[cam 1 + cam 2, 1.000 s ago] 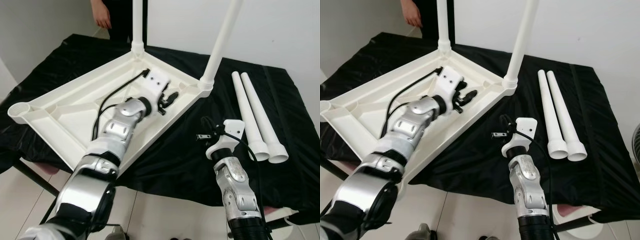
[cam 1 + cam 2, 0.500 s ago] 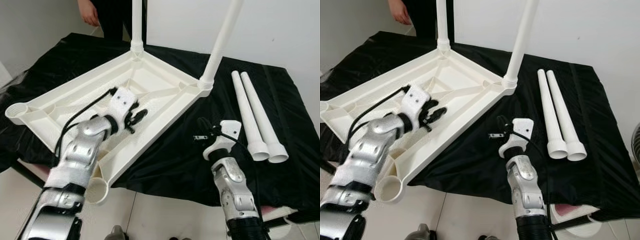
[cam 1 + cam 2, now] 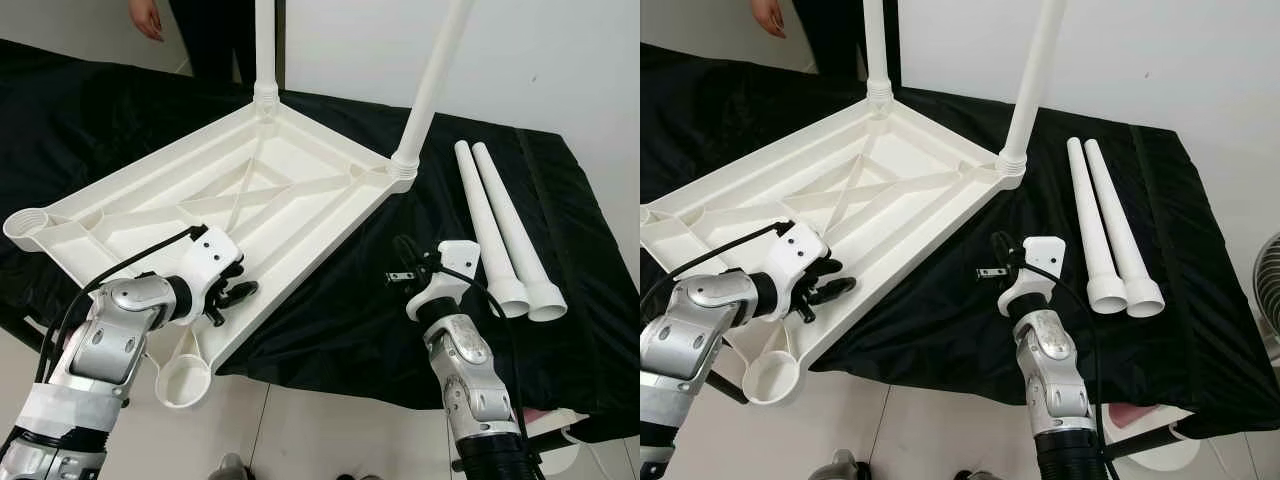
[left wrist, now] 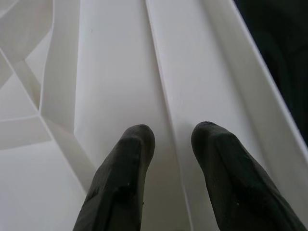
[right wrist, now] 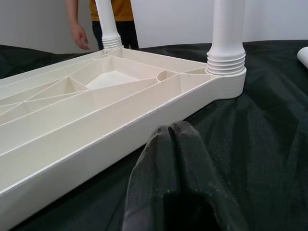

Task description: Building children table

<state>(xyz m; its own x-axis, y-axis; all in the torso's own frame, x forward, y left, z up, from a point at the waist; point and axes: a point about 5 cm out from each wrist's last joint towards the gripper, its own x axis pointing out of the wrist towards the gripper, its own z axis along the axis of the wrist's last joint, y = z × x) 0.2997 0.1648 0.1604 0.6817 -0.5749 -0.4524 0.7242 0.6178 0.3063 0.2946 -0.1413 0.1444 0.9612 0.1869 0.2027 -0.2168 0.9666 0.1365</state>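
1. The left pincer (image 3: 235, 292) hovers over the near rim of the white plastic upturned tabletop (image 3: 270, 190), beside the empty round corner socket (image 3: 183, 382); its fingers (image 4: 126, 168) stand slightly spread, holding nothing.
2. The right pincer (image 3: 402, 270) hangs above the black cloth-covered desk (image 3: 340, 320), fingers pressed together and empty.
3. Two loose white tapered plastic legs (image 3: 500, 235) lie side by side on the desk, ahead and to the right of the right pincer. Long axes run near-to-far, flared ends nearest (the right arm is clearly the closer one).
4. Two fitted white upright legs (image 3: 432, 80) stand in the far corners.
5. A person's hand (image 3: 145, 18) shows beyond the desk.
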